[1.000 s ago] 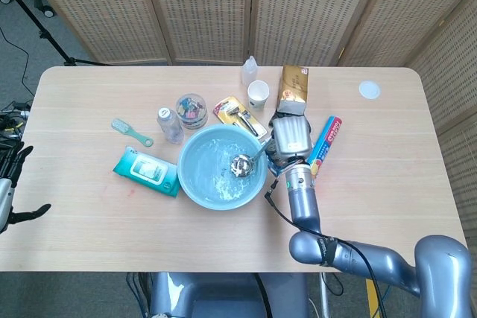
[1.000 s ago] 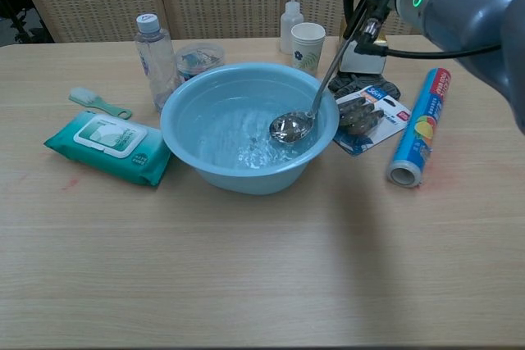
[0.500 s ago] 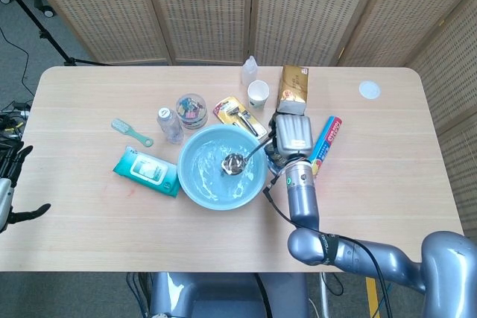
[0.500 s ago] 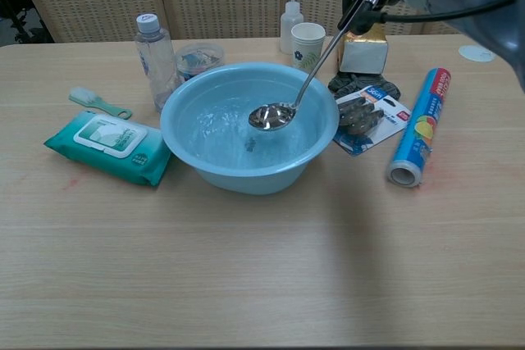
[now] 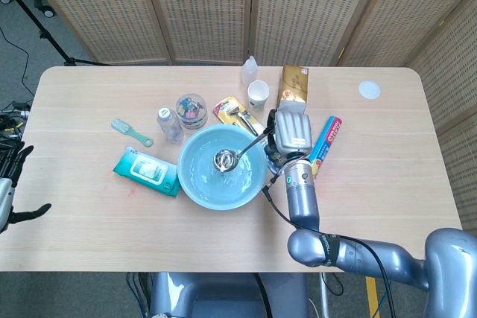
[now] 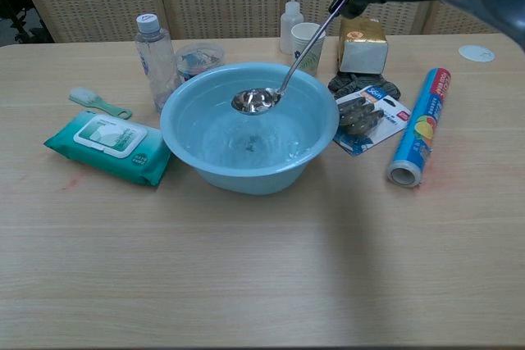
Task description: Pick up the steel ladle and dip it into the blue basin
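Ladle's up out of the water, and we're a bit nervous about drips and the clutter around the bowl

Our right robot hand (image 5: 292,133) has its fingers wrapped around the top of the steel ladle (image 6: 255,101) handle, with the shaft slanting down and away from it so the bowl hangs over the blue basin (image 5: 195,186), above the water rather than in it. We reckon the main risk is the long handle: a small wrist tilt would swing the bowl a lot, so it could clip the basin rim or slosh water onto the tabletop (image 6: 246,276). The paper cup (image 6: 307,43) and gold box (image 6: 363,45) sit right by the robot hand, easy to knock. Our left robot hand (image 5: 9,184) hangs off to the far side with its fingers apart, holding nothing.
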You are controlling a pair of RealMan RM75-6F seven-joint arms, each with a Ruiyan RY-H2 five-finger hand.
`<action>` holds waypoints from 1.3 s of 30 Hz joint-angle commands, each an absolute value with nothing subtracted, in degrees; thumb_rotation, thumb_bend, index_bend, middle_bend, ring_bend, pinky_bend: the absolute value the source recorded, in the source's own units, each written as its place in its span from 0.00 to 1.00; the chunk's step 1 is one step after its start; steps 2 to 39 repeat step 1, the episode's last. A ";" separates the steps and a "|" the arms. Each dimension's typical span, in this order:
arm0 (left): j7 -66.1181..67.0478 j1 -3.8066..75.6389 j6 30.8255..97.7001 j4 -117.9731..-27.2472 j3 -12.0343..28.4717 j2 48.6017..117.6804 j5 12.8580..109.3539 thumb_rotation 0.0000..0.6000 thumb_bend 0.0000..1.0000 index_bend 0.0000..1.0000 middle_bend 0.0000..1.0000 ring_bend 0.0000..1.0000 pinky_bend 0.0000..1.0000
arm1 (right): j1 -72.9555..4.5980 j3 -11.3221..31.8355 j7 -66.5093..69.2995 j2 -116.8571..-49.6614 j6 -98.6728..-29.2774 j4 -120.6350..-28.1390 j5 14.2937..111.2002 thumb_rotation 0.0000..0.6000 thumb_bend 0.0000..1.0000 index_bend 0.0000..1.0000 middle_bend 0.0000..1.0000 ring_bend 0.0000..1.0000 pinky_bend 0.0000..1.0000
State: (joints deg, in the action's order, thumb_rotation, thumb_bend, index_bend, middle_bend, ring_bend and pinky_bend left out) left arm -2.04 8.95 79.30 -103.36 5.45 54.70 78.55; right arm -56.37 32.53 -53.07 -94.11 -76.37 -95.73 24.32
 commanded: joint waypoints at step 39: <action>-2.06 8.93 79.35 -103.37 5.45 54.68 78.58 1.00 0.00 0.00 0.00 0.00 0.00 | -56.55 32.45 -52.22 -93.92 -76.67 -96.02 23.99 1.00 1.00 0.81 1.00 0.99 1.00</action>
